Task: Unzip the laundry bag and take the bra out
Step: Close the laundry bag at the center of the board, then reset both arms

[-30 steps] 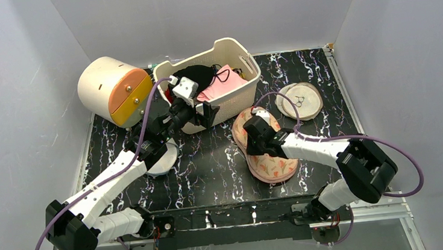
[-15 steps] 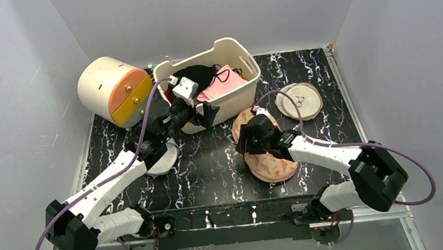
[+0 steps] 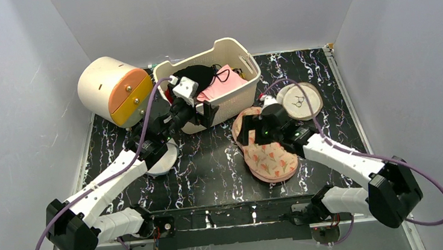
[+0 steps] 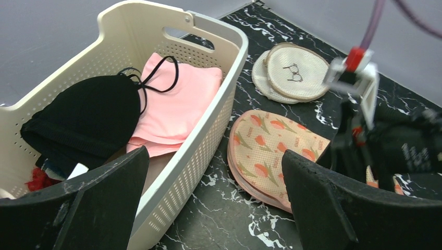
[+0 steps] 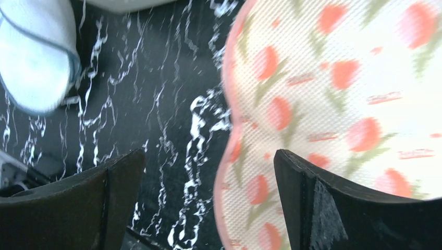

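Observation:
The laundry bag lies flat on the black marbled table, floral side up, with its pink trim showing along the left edge. My right gripper hovers open over that edge near the bag's waist; nothing is between its fingers. The black bra lies in the cream basket, its thin straps on a pink garment. My left gripper hangs open at the basket's front wall, holding nothing. In the left wrist view the bag and bra both show.
A cream drum with orange and yellow drawers stands at the back left. Round beige mesh discs lie right of the basket. A white dome mesh bag sits under the left forearm, and shows in the right wrist view.
My right gripper has opened from shut, and its wrist has moved back and right along the bag. The left arm has not moved.

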`<state>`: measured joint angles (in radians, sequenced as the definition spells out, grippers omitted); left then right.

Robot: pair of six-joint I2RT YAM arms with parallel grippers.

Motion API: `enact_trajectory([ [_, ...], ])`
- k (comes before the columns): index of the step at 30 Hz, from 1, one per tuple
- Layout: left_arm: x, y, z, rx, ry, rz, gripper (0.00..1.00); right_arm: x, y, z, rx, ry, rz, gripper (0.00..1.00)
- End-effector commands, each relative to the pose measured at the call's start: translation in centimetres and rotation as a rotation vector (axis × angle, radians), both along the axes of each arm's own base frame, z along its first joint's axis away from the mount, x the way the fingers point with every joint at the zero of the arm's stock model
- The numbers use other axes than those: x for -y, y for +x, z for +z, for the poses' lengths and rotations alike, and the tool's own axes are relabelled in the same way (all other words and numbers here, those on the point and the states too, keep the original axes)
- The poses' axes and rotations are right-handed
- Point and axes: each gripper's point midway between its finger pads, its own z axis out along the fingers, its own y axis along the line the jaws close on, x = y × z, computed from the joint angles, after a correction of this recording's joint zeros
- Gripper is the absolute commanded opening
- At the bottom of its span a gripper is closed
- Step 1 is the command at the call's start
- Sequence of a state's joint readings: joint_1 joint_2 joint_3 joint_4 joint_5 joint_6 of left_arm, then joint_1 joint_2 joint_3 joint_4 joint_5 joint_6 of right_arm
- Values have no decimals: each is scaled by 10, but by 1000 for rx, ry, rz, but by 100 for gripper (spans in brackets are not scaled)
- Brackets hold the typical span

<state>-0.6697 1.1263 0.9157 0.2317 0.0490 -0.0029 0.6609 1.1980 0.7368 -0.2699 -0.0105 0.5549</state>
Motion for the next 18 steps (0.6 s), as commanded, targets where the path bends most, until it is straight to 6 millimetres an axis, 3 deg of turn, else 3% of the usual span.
enact_trajectory([
  [1,-11,13,-9,1,24,94,98,42,44,61,180,28,-74,97],
  [5,-29,26,-15,1,55,200,98,89,56,100,286,31,-156,98],
  [10,-65,49,-13,-52,6,304,98,132,56,131,386,29,-245,98],
  [14,-114,62,-4,-124,-63,463,98,151,51,157,423,2,-291,98],
  [18,-149,46,28,-65,-64,576,98,160,43,196,504,-4,-326,98],
])
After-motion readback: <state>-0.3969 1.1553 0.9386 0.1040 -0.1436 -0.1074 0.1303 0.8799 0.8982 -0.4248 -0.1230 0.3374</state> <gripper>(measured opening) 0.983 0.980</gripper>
